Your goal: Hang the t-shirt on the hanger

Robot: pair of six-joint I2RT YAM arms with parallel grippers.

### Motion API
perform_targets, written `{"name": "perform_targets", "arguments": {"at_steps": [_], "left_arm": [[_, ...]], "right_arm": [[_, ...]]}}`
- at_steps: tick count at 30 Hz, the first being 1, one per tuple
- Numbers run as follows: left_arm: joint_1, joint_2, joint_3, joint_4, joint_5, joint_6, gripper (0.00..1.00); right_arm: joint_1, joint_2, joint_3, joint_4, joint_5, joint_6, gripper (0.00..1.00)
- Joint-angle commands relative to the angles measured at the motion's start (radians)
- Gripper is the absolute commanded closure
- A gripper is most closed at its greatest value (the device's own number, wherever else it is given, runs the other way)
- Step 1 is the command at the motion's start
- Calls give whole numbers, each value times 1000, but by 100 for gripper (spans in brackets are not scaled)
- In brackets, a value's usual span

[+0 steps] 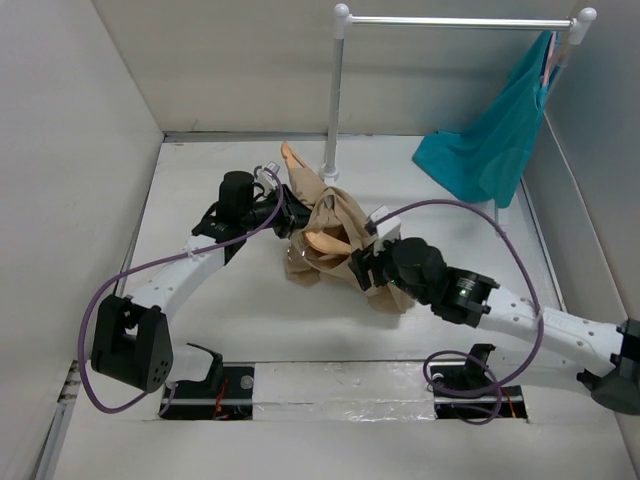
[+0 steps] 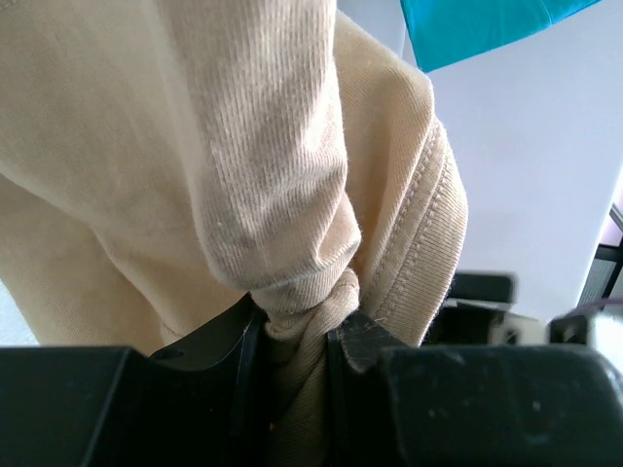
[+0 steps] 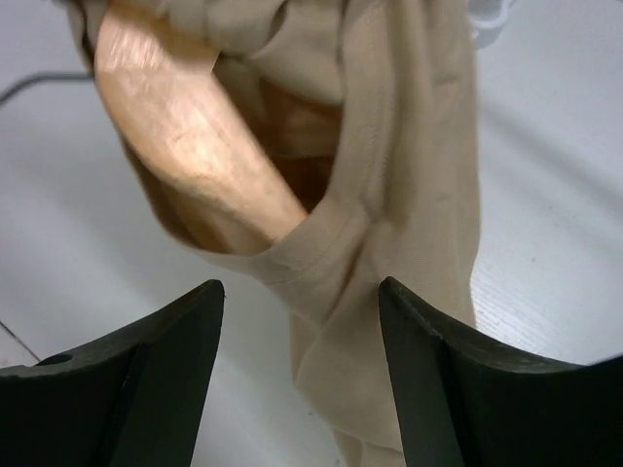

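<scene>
Only its wrist view shows the left gripper [image 2: 297, 336] clamped on the t-shirt [image 2: 195, 146] — right gripper [image 3: 300, 302] spread apart, hanger [image 3: 185, 146] half buried in cloth.

One t-shirt [image 1: 338, 212], one hanger [image 3: 185, 146] — two hands [image 2: 297, 336] [image 3: 302, 326].

The white table [image 1: 280, 320] fills the middle of the frame. A tan t-shirt [image 1: 335, 225] lies bunched at centre, a rack pole [image 1: 334, 100] stands just behind it, and a teal garment [image 1: 485, 150] trails down at upper right.
</scene>
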Motion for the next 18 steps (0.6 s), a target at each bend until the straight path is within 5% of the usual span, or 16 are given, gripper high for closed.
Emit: {"name": "perform_targets", "arguments": {"at_steps": [1,15,18], "left_arm": [[2,-45,55,69,43,-12,100],[2,-56,61,67,46,-13,100],[2,-53,66,64,50,-13,100]], "right_arm": [[99,85,56,-81,137,-60,30],[245,173,128,-180,537,-53,28],[245,145,99,-126,521,-96,29]]}}
